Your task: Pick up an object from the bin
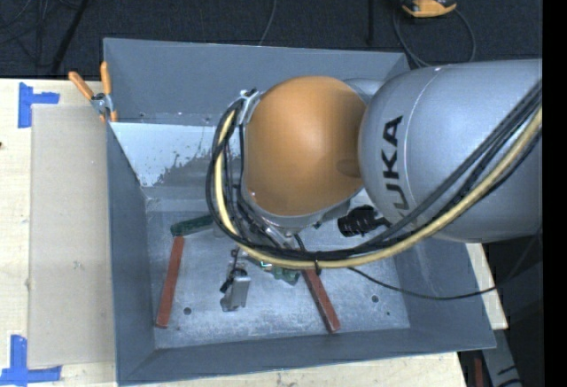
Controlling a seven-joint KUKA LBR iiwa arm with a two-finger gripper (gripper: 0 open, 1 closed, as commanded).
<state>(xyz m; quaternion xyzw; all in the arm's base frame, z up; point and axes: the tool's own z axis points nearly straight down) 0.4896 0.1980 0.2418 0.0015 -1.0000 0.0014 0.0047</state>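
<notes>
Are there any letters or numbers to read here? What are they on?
"UKA": dark letters, sideways on the grey robot arm; anything before them is hidden by its cables.
Nothing else can be read.

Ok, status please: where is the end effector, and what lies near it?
End effector low over middle of bin floor. Brown stick at view's left, second brown stick at view's right, both apart from it.

Silver arm [461,146] lettered KUKA; orange dome cover [301,146]; black and yellow cables [215,177].
</notes>
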